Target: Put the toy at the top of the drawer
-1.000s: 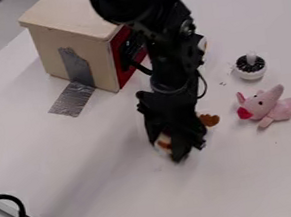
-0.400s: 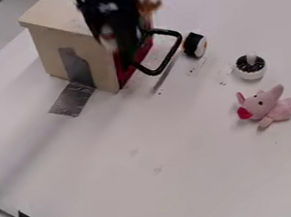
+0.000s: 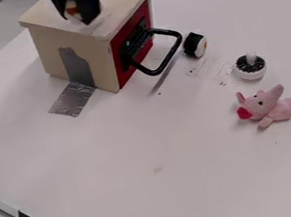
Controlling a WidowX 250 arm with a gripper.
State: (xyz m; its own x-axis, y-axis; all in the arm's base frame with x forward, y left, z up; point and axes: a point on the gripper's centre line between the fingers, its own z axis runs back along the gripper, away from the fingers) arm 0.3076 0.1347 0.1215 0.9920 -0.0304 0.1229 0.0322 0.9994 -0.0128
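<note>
In the camera view, you have the black two-finger robot hand [image 3: 78, 19] at the top edge, left of centre, over the pale wooden top of the box-shaped drawer unit [image 3: 71, 37]. Your hand is closed on the small white-and-brown soft toy [image 3: 72, 10], whose pale and orange-brown parts show between the black fingers; more brown shows just to the right of them. You have the toy above the top's near part, but you cannot tell from here whether it touches the wood.

The unit's red front [image 3: 124, 73] faces right, with a black looped handle [image 3: 160, 71] sticking out over the white desk [image 3: 145, 140]. Silver tape [image 3: 77, 69] runs down its near side and onto the desk.

To the right of the handle you see a round black-and-white toy piece [image 3: 194, 45] with a touch of orange. Farther right is a round white piece with a speckled black top and white knob [image 3: 250, 68], and nearer you a pink plush animal with a red nose [image 3: 269, 106]. Faint marks by the round pieces are too small to make out.
</note>
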